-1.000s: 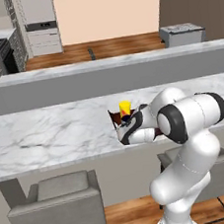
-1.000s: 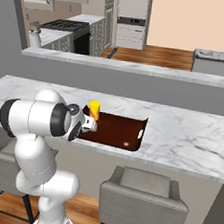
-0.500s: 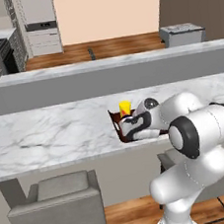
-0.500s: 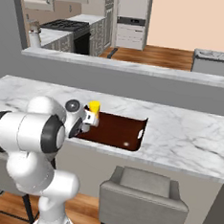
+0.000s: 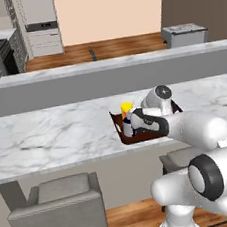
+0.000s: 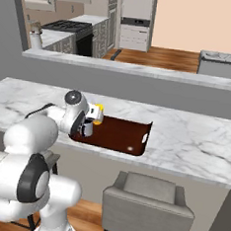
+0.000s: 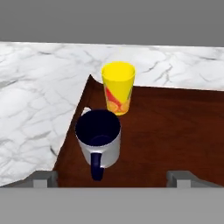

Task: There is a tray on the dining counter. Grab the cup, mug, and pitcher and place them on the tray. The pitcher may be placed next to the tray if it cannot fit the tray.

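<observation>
1. The dining counter (image 5: 53, 138) is seen as a long white marble slab. To the left of the tray (image 7: 175, 131), a wide stretch of bare marble is left open.
2. The tray is laid flat on the dining counter, close to the slab's near edge. Its left end is turned up, and a small white handle is seen there.
3. The mug (image 7: 99, 141) is stood upright on the tray, near the tray's left end and near its front edge. Its dark handle is pointed toward the front edge. In the hand view its inside is dark and its outer wall looks pale.
4. The cup (image 7: 118, 87) is stood upright on the tray, just behind the mug, close to the tray's back left corner. A small gap is seen between cup and mug, so they are not touching.
5. The right part of the tray is bare brown floor. A second white handle is seen on its right end in the right base view.
6. The gripper (image 7: 111, 178) is held over the tray's front edge, near the mug. Its jaws are spread wide, one tip to each side, and nothing is held between them.
7. To the right of the tray, more bare marble is seen.
</observation>
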Robot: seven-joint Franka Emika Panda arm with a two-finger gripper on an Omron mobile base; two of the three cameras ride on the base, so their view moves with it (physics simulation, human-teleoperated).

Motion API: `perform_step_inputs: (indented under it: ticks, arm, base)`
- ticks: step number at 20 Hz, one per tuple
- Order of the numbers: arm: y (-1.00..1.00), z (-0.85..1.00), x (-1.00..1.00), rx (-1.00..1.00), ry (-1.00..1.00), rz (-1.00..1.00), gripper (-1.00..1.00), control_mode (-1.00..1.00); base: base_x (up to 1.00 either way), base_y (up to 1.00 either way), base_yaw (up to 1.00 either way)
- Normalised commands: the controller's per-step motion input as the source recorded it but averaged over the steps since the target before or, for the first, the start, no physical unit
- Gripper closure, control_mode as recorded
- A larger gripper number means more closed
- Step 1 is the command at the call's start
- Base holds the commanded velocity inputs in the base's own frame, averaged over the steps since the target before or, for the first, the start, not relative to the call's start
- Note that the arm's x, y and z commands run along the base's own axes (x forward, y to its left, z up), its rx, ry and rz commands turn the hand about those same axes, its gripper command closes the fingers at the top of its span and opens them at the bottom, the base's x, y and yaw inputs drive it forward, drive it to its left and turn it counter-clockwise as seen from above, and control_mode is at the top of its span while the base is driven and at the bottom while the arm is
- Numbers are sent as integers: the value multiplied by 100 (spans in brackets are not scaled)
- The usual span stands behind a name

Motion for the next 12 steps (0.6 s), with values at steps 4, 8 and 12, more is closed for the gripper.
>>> perform_step_inputs:
  ticks: [4,8,12]
  arm:
    - [-9,78,-74,0,0,0,-100,-100]
    - [-4,86,-85,0,0,0,-100,-100]
    - [0,76,-93,0,3,0,-100,-100]
  base:
    - [0,0,0]
    - [0,0,0]
    - [0,0,0]
